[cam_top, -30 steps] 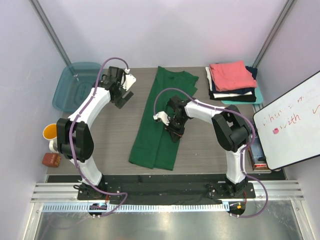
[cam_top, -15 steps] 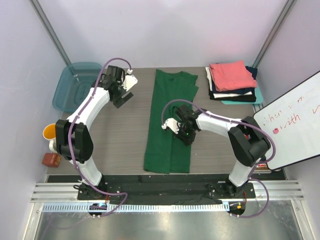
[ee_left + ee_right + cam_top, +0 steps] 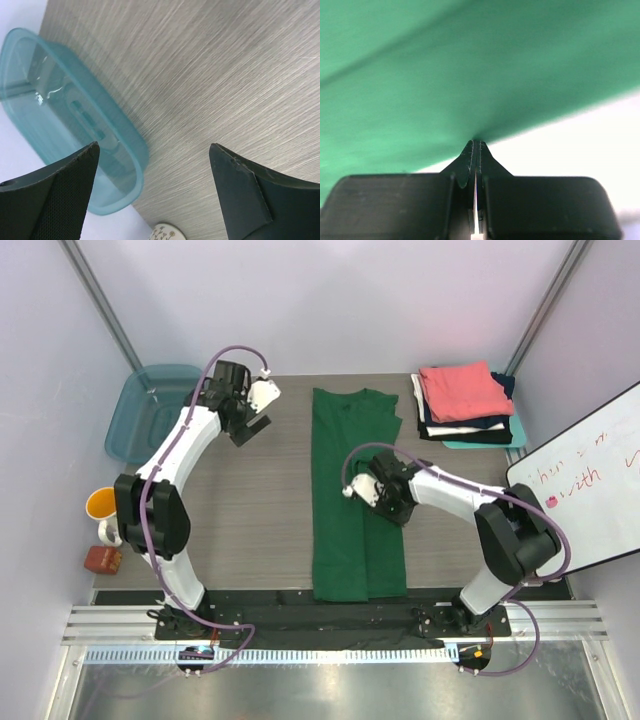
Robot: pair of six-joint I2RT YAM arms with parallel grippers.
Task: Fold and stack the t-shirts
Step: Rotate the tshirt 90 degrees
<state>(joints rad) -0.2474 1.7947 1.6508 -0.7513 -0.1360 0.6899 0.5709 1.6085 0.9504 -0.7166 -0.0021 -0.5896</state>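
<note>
You have one green t-shirt (image 3: 345, 540), a long strip at table (image 3: 250, 510) centre, running 12 to 6 o'clock. Your right gripper (image 3: 476, 146) is clenched on the shirt's 3 o'clock edge. Your left gripper (image 3: 155, 150) is spread wide, grasping nothing, at 10 o'clock beside one teal tub (image 3: 60, 100). One stack (image 3: 462, 390) at 2 o'clock has at least four folded shirts, coral-pink on top.
</note>
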